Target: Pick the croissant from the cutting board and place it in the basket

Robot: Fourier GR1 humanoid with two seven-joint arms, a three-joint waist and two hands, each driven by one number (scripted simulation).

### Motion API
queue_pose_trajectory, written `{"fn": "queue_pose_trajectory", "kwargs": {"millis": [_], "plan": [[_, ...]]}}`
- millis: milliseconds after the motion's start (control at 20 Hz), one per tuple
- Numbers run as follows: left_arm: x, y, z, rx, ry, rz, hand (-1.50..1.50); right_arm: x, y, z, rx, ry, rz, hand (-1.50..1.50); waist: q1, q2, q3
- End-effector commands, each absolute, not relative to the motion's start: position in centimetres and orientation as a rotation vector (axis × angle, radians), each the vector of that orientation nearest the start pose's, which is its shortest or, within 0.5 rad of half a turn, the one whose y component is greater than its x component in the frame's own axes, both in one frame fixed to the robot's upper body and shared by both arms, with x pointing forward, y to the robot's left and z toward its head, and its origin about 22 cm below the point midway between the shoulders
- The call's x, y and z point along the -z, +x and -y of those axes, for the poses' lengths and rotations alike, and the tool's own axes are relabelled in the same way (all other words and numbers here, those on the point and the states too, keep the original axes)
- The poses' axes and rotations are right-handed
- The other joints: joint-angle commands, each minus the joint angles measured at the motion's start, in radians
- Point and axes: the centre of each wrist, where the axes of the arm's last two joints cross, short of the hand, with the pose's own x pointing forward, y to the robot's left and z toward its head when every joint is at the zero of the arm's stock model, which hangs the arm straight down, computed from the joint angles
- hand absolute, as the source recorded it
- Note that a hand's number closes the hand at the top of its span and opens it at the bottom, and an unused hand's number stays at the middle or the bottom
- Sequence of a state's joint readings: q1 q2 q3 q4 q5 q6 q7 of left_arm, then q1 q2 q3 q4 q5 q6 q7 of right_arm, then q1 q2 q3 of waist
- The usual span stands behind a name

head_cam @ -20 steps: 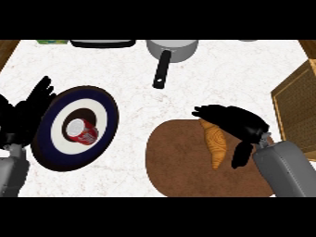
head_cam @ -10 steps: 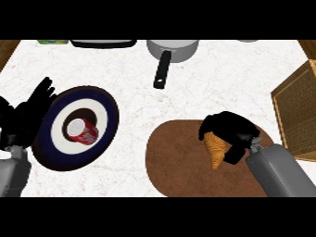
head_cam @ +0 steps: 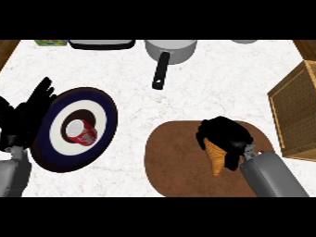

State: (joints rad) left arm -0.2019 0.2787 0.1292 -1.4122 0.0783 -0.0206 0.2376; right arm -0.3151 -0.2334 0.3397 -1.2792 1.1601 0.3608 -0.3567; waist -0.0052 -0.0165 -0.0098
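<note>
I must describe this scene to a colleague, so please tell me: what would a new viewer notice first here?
First, the right hand curled over the croissant on the brown cutting board, low at centre-right. Next, the dark blue plate with a red can at the left, beside the open left hand. The wicker basket waits at the right edge.

Right hand (head_cam: 223, 137) curls its fingers (head_cam: 208, 139) round the croissant (head_cam: 216, 159) (over the cutting board (head_cam: 170, 162)).

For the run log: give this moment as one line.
right robot hand: curled over croissant | croissant: on cutting board | basket: right of board | left robot hand: open, resting by plate
</note>
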Motion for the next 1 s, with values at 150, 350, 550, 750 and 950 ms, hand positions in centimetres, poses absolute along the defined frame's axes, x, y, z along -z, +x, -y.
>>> {"fn": "queue_pose_trajectory", "kwargs": {"millis": [150, 350, 550, 750, 950], "plan": [[-2.6, 27.2, -33.7, -0.014, 0.268, 1.333, 0.00, 4.8, 18.8, 18.2, -1.447, -0.322, 1.314, 1.50, -0.112, -0.013, 0.008], [-2.8, 26.8, -33.2, 0.008, 0.249, 1.360, 0.00, 4.7, 12.0, 18.3, -1.371, -0.316, 1.325, 1.50, -0.087, -0.008, 0.009], [-2.5, 26.7, -33.7, -0.009, 0.229, 1.346, 0.00, 2.5, 7.9, 16.4, -1.103, -0.196, 1.470, 1.50, -0.075, 0.001, 0.009], [-3.4, 26.8, -33.3, 0.017, 0.251, 1.364, 0.00, -1.9, 5.1, 15.4, -0.860, -0.069, 1.692, 1.50, -0.064, 0.000, 0.010], [-3.5, 28.2, -33.0, 0.008, 0.237, 1.371, 0.00, -7.7, 2.4, 17.7, -0.789, -0.179, 1.827, 1.50, -0.072, 0.004, 0.009]]}}
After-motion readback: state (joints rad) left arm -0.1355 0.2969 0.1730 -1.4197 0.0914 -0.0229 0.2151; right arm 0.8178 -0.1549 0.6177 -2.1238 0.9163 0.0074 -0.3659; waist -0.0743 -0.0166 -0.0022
